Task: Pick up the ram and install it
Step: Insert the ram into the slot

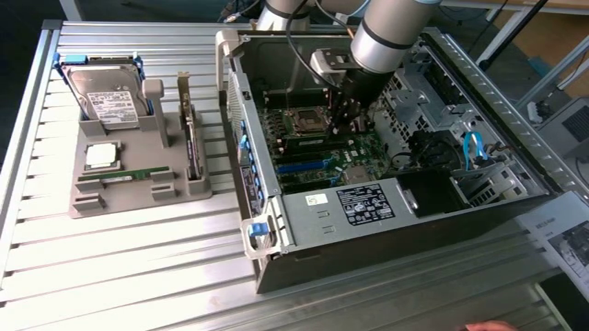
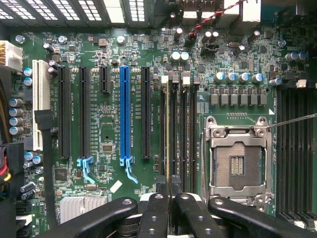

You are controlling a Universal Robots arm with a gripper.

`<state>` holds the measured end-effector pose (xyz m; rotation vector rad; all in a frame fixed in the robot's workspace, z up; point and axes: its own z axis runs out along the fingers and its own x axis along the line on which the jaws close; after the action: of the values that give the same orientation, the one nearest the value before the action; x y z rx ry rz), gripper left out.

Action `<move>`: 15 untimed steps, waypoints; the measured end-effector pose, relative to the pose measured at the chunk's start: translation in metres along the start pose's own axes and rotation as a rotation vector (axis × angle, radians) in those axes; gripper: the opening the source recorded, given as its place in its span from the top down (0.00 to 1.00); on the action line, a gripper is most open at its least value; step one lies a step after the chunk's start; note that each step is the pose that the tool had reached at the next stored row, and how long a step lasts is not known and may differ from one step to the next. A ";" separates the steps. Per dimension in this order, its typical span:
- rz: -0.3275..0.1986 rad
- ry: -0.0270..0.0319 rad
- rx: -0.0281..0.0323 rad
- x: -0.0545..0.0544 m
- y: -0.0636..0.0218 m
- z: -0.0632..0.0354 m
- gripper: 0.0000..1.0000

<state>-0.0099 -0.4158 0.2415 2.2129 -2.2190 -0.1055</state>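
In the wrist view the ram (image 2: 167,129) shows edge-on as a thin strip, standing along the first of the black memory slots (image 2: 184,129) beside the processor socket (image 2: 237,161). My gripper (image 2: 168,192) is shut on its near end, one black finger on each side. Whether the stick is fully down in the slot I cannot tell. In the exterior view the gripper (image 1: 350,126) reaches down into the open computer case (image 1: 405,200), just above the motherboard (image 1: 322,155) by the socket. Another green memory stick (image 1: 124,176) lies in the grey holder (image 1: 138,200) outside the case.
The holder on the slatted table also carries a hard drive (image 1: 106,96), a square silver processor (image 1: 101,156) and a dark expansion card (image 1: 190,138). Black and blue expansion slots (image 2: 124,114), capacitors and red cables (image 2: 208,25) surround the memory slots. The power supply (image 1: 368,203) fills the case's near side.
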 end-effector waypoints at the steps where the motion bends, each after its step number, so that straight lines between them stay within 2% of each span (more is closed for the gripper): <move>1: 0.001 -0.0001 0.0001 0.000 0.0000 0.0002 0.88; 15: 0.007 -0.0002 0.0003 0.000 0.0001 0.0022 0.88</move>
<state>-0.0101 -0.4158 0.2393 2.2049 -2.2270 -0.1053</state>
